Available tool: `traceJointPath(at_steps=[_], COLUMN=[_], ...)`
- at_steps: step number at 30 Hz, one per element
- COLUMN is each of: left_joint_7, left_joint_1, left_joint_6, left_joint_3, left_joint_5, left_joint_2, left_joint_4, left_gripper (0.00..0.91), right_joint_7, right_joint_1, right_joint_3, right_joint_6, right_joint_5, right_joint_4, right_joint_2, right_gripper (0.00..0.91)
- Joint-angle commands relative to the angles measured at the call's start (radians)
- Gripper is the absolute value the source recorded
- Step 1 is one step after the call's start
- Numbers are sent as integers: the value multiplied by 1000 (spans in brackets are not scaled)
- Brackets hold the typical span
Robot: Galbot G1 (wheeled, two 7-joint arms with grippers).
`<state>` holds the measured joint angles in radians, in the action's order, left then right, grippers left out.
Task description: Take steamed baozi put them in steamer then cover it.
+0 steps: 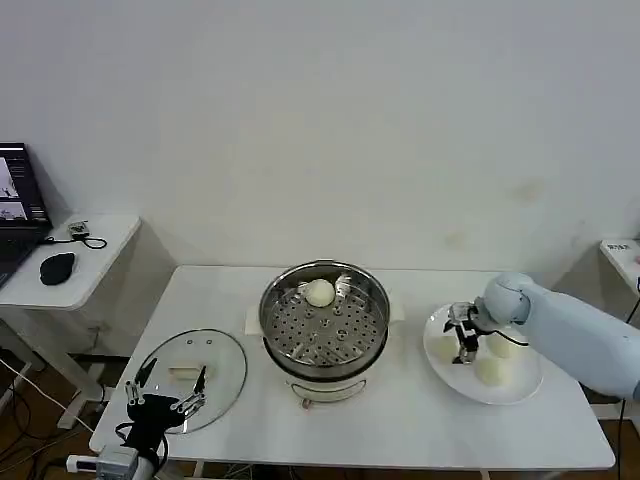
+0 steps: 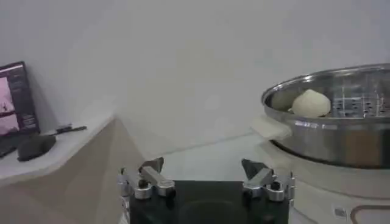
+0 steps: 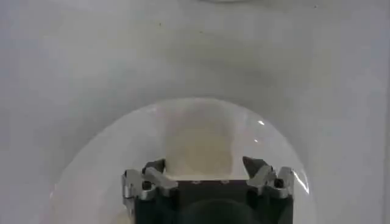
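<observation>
Nearest the head camera, the left gripper (image 1: 167,390) hangs idle over the near edge of the glass lid (image 1: 200,372), its fingers spread and grasping nothing. That lid lies flat on the table (image 1: 420,420), just to the left of the steamer (image 1: 324,322), not yet in place.

Step in hand, as judged: collecting a second bun from the plate (image 1: 520,392), which sits to the right of the steamer. The right gripper (image 1: 465,335) is lowered over the plate's steamer side. In the right wrist view its fingers (image 3: 155,173) stand apart with one bun (image 3: 200,148) between them. Contact cannot be confirmed, so the bun is not counted as held.

Recommended handling: centre the bun between the fingers, close gently enough not to crush the soft dough, lift straight up clear of the neighbouring buns, then carry it over the steamer rim and release it on a vacant part of the tray, away from the bun already there.

Contents: the steamer holds one bun (image 1: 320,292) on its perforated tray, at the far side. The plate holds the rest, two of them plainly visible beside the right gripper (image 1: 492,368). An exact count is not possible, since the arm hides part of the plate.
</observation>
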<state>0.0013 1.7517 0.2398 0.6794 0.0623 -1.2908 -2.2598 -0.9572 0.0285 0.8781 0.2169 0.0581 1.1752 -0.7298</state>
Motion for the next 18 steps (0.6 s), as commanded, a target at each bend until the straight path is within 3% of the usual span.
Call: traceJointPath(at_steps=[1,10,18], left_joint_7=[-1,-1,-1], left_joint_1=[2,6,0], left_joint_6=[3,3,3], left_joint_3=[1,4,6], left_joint_5=[-1,0,0], left_joint_2=[0,-2,-4], left_joint_4=[-7,-14,-14], left_gripper=[907,907,907], right_joint_7=[-7,-33,-68], right_joint_1=[4,-36,-195], right_joint_3=[-4,1,12], right_joint_6=[2,3,12], right_joint_5=[13,5,-65], right_joint_4=[-29,8,162], right_joint_2=[-27,19,152], right_gripper=[665,635,645])
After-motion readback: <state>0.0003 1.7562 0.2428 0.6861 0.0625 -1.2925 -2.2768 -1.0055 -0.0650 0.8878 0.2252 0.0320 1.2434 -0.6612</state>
